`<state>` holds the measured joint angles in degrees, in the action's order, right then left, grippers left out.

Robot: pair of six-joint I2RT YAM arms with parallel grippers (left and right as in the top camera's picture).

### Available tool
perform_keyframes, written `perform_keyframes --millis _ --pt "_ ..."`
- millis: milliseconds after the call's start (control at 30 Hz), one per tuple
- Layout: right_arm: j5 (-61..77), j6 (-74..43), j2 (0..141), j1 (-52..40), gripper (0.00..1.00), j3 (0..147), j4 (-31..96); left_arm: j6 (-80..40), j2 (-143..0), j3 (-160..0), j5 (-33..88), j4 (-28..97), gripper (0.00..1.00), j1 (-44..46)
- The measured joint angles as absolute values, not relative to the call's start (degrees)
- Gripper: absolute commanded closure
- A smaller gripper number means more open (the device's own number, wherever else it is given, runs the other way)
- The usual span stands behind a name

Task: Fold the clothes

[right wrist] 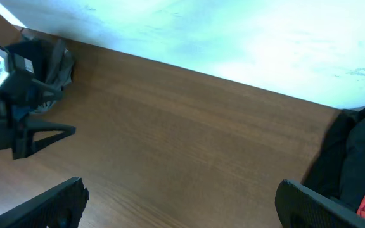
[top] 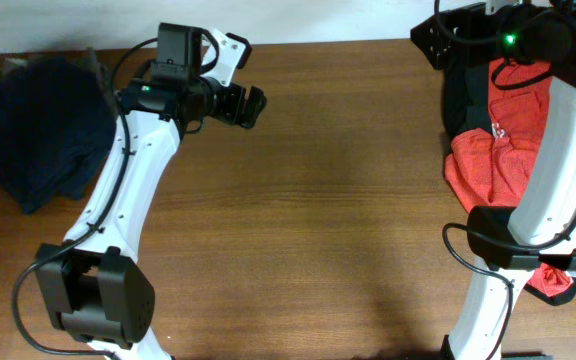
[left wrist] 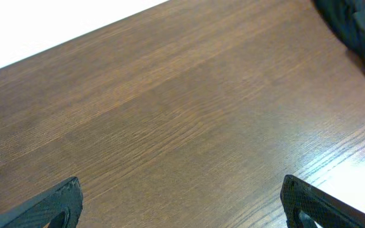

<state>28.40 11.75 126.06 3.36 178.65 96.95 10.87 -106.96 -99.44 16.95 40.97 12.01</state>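
A folded pile of dark navy clothes (top: 28,135) lies at the table's far left. A red T-shirt (top: 498,140) sits crumpled on black garments (top: 456,95) at the far right, partly hidden by my right arm. My left gripper (top: 253,107) hovers over bare wood right of the navy pile, open and empty. In the left wrist view its fingers (left wrist: 56,206) stand wide apart, with the red and black clothes (left wrist: 360,31) far off. My right gripper (right wrist: 179,187) is open and empty too, high above the table.
The brown wooden table (top: 338,220) ends at a white wall along the back. The right arm's white links (top: 558,170) arch over the red and black pile. The left arm's base (top: 93,300) stands at the front left corner.
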Motion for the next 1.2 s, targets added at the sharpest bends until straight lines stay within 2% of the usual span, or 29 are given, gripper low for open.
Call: perform_keyframes --millis 167,333,567,733,867,933,1000,1100,1200 --pt "28.4 11.7 126.1 3.9 0.01 178.6 97.0 0.8 -107.1 -99.4 8.2 40.6 0.00 11.5" --pt "28.4 11.7 126.1 4.5 0.01 178.6 97.0 -8.5 -107.4 -99.4 4.5 39.9 0.01 9.3" --pt "28.1 11.6 124.8 3.4 0.01 178.1 97.0 -11.5 -107.9 -99.4 4.0 39.6 0.01 10.6" --pt "28.2 11.4 112.6 -0.3 0.01 172.0 96.8 -11.9 -108.2 -99.4 4.0 39.6 0.01 10.5" --pt "25.8 13.5 93.9 -1.0 0.01 155.9 95.4 -11.9 -108.3 -99.4 4.0 39.6 0.01 10.5" --pt "24.1 18.8 81.7 -1.0 0.01 142.8 89.6 -11.9 -108.3 -99.4 4.0 39.6 0.01 10.5" --pt "23.4 24.1 72.4 -1.0 0.01 128.7 76.0 -11.9 -108.3 -99.4 4.0 39.6 0.00 10.5" --pt "23.4 30.0 58.3 -0.6 0.01 99.7 50.7 -11.9 -108.3 -99.5 3.8 39.5 0.01 10.5" --pt "25.1 30.7 49.3 0.8 0.01 76.8 35.9 -11.9 -108.3 -99.5 3.8 39.6 0.01 10.5"
